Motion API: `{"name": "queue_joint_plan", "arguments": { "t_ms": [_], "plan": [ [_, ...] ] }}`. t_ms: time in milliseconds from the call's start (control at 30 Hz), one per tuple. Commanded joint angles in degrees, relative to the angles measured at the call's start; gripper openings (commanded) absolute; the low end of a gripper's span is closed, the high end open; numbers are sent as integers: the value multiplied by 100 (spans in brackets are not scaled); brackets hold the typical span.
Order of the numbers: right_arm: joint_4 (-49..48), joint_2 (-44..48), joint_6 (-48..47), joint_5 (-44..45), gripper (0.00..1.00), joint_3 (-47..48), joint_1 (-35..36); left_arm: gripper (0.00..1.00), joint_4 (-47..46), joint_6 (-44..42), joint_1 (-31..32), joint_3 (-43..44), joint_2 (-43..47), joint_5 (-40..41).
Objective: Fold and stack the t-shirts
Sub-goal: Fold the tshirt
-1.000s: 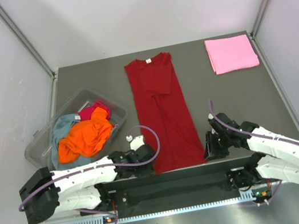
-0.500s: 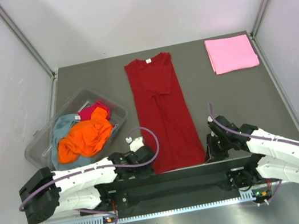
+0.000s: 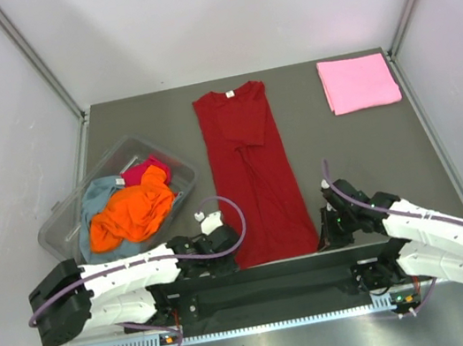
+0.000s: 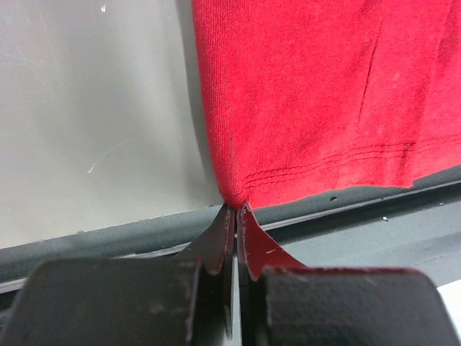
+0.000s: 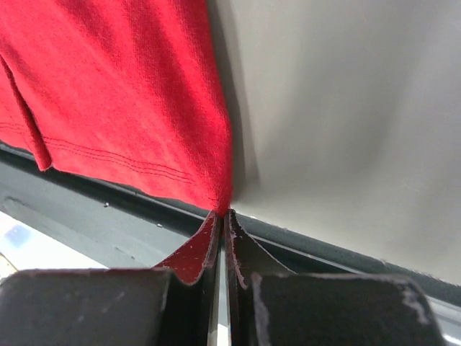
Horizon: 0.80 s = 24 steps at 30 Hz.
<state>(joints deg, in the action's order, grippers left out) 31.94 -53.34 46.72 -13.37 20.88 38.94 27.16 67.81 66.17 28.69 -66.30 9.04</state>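
tub (image 3: 60, 226) left of shirt (image 3: 250, 178)

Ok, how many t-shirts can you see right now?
5: dark red t-shirt flat mid-table, pink t-shirt folded at the far right corner, orange, grey-blue and magenta in the tub; more may be hidden underneath.

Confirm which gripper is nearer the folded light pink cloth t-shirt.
Right. The right gripper pinches the near right corner of the dark red cloth t-shirt, closer to the pink t-shirt; the left gripper pinches its near left corner.

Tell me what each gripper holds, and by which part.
Both hold the red shirt: left gripper pinches its near left hem corner, right gripper its near right hem corner.
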Motion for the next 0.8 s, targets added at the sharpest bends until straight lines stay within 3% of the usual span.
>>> {"name": "queue_joint_plan", "arguments": {
  "t_ms": [0,300,433,767],
  "plan": [
    [154,131,-40,158,0,293,105,0,-114,39,27,119,179,37],
    [269,-587,-496,475,0,1321,96,0,97,-215,-148,795,162,371],
    [-170,-1370,-1023,317,0,1961,-53,0,-17,-663,-893,1103,-84,107],
    [-224,-3181,-1631,517,0,3658,-606,0,-61,-2200,-2713,2342,-1330,-498]
  ]
}}
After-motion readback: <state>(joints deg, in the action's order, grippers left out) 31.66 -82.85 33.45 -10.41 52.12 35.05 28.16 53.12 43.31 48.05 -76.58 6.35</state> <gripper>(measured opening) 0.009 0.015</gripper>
